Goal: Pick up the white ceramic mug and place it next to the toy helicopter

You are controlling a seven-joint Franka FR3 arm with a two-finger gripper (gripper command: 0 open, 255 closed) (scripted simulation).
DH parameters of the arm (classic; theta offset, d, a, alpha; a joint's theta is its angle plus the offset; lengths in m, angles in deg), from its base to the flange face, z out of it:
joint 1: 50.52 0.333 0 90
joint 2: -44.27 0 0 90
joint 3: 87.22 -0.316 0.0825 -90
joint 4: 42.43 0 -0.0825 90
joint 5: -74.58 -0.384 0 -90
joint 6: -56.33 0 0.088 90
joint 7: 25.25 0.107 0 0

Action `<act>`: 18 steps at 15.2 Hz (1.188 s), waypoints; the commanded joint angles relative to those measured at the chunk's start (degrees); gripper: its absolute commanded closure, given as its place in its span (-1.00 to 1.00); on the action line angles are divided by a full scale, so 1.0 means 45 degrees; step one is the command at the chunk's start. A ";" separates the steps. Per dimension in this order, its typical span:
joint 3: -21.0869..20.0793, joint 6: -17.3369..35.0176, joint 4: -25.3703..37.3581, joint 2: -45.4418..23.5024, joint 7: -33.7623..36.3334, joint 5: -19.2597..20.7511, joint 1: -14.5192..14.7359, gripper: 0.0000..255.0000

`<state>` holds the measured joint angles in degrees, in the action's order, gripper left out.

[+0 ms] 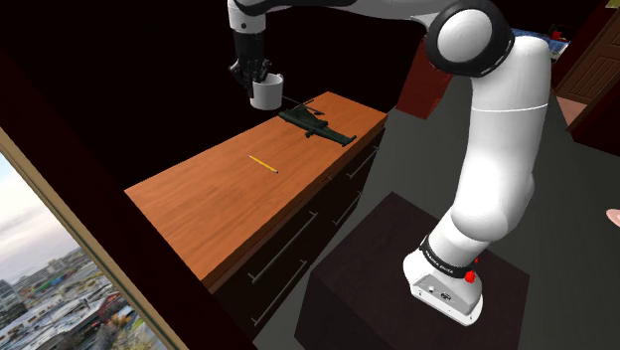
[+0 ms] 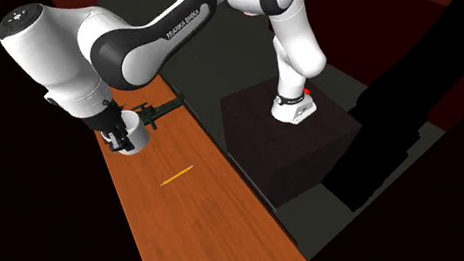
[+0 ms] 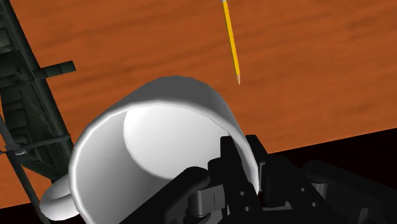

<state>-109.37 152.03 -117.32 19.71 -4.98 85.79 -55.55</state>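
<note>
Tool [image 1: 260, 80] clasps white mug [image 1: 266, 95] by its rim — near toy helicopter [image 1: 316, 123].

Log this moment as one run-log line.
pincer: shut on white mug, at rim | white mug: held above wooden countertop, close to toy helicopter, not yet placed | pencil: lying mid-countertop

This looks like a room in a home. A long cabinet [image 1: 229, 189] with a wooden top has dark drawers [image 1: 298, 249] with slim bar handles, like a dresser or sideboard. A window [image 1: 50, 278] at the shoulder view's lower left looks out over city buildings. The small things are household ones: a mug [image 1: 266, 92], a toy helicopter [image 1: 318, 124] and a pencil [image 1: 263, 164]. At the shoulder view's upper right is what may be a panelled door [image 1: 596, 70].
</note>
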 commanded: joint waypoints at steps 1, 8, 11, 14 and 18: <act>0.0194 -0.0303 0.1017 -0.0690 -0.0510 0.0169 -0.0160 1.00; 0.0652 -0.0771 0.3019 -0.2139 -0.1854 0.0415 -0.0757 1.00; 0.0647 -0.0188 0.2318 -0.2031 -0.1801 0.0399 -0.0860 1.00; 0.0649 0.0360 0.1702 -0.1973 -0.1750 0.0397 -0.0942 1.00; 0.0661 0.1050 0.0988 -0.1959 -0.1682 0.0414 -0.1026 1.00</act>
<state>-106.39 155.80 -111.77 10.72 -12.66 87.65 -60.04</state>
